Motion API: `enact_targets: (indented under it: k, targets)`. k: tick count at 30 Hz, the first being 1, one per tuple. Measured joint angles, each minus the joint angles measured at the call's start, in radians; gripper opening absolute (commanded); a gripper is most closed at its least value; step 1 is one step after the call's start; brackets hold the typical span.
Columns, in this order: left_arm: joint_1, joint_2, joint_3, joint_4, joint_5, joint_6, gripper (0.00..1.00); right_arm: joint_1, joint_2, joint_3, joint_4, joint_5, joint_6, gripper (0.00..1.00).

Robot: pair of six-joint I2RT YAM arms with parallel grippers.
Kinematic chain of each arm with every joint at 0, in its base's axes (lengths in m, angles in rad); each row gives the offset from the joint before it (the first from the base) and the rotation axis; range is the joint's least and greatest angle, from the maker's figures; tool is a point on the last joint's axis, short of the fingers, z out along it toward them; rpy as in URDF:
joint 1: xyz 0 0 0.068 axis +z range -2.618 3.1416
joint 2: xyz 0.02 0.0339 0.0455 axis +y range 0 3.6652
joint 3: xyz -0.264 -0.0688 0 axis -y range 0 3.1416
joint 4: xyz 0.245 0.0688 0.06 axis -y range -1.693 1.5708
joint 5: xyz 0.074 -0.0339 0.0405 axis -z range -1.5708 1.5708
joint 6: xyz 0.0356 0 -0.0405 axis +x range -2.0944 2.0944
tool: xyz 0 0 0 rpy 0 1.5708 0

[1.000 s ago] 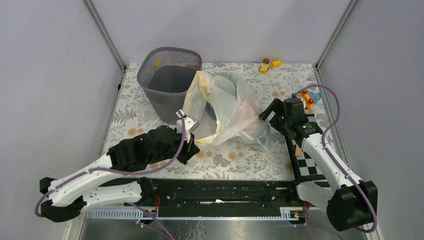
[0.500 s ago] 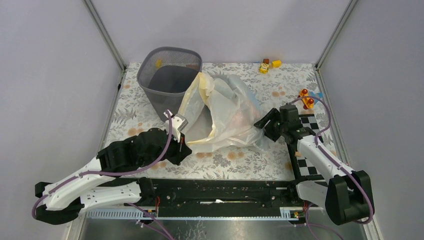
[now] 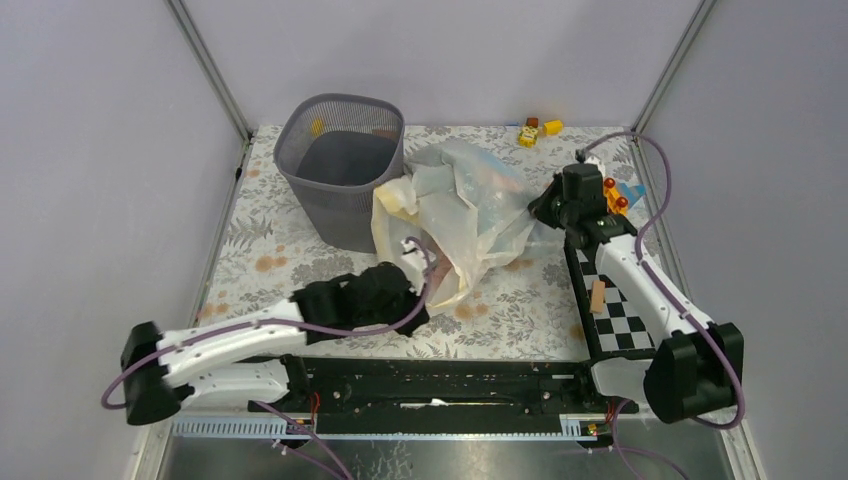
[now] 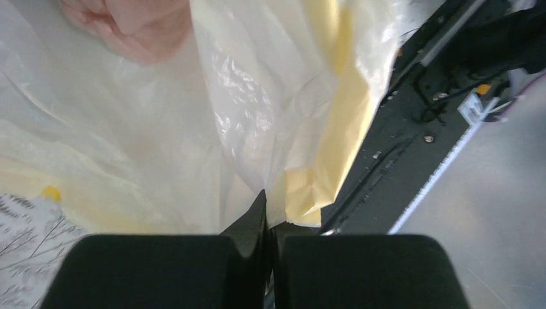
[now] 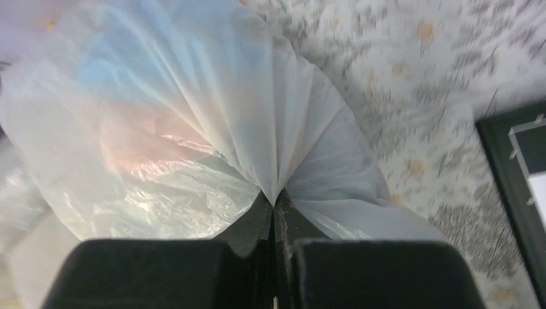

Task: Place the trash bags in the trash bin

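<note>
change over the last second: right pincer point(image 5: 275, 209) gone from wide open to fully closed, now pinching a pleated gather of the clear bag point(image 3: 470, 230) at its closed end. left arm swung in toward the right arm, bunching the bag into a heap between the two pincers instead of lying spread out. meaning for the task: outer bag gripped at both ends, so probably ready for lifting or tipping; pink bag point(image 5: 145, 145) not yet in the bin point(image 3: 330, 205).

left pincer point(image 4: 265, 212): clamped tight, with film beside the yellow band point(image 4: 335, 148) at the bag's mouth caught between the jaws. right pincer: no gap visible, folds of clear film fanning out from the jaw line.

pink bag: inside the clear bag, ahead and left of the right pincer, visible as a rosy patch through the film; also ahead and right of the left pincer.

bin: upright on the worktop point(image 3: 270, 230), beyond the left pincer and to its left, touching or just beside the heaped bag; cannot tell which.

judged next: raising the closed end to slide the pink bag toward the mouth.
</note>
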Motion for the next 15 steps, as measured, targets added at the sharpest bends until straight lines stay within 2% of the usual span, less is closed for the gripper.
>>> enact_targets:
  k: [4,8,9,10,11,12,14,15]
  targets:
    - [0.000,0.175,-0.084,0.216,0.014,-0.008,0.00,-0.007,0.097,0.153,-0.013,0.110,-0.093,0.00]
    - [0.002,0.363,-0.094,0.462,0.037,-0.014,0.00,-0.063,0.166,0.284,-0.042,0.180,-0.148,0.00]
    - [0.004,0.417,-0.077,0.529,0.045,-0.013,0.00,-0.088,0.180,0.310,-0.048,0.183,-0.157,0.11]
    - [0.005,0.462,-0.056,0.575,0.054,-0.010,0.03,-0.121,0.198,0.338,-0.052,0.187,-0.166,0.35]
    - [0.006,0.513,-0.023,0.629,0.066,-0.007,0.12,-0.154,0.219,0.363,-0.060,0.190,-0.172,0.56]
    - [0.007,0.554,0.006,0.673,0.081,-0.003,0.27,-0.188,0.243,0.391,-0.067,0.196,-0.182,0.70]
    - [0.005,0.612,0.048,0.738,0.116,0.009,0.59,-0.243,0.306,0.465,-0.087,0.206,-0.227,0.83]
    - [0.003,0.626,0.055,0.766,0.129,0.006,0.68,-0.261,0.328,0.492,-0.094,0.209,-0.240,0.85]
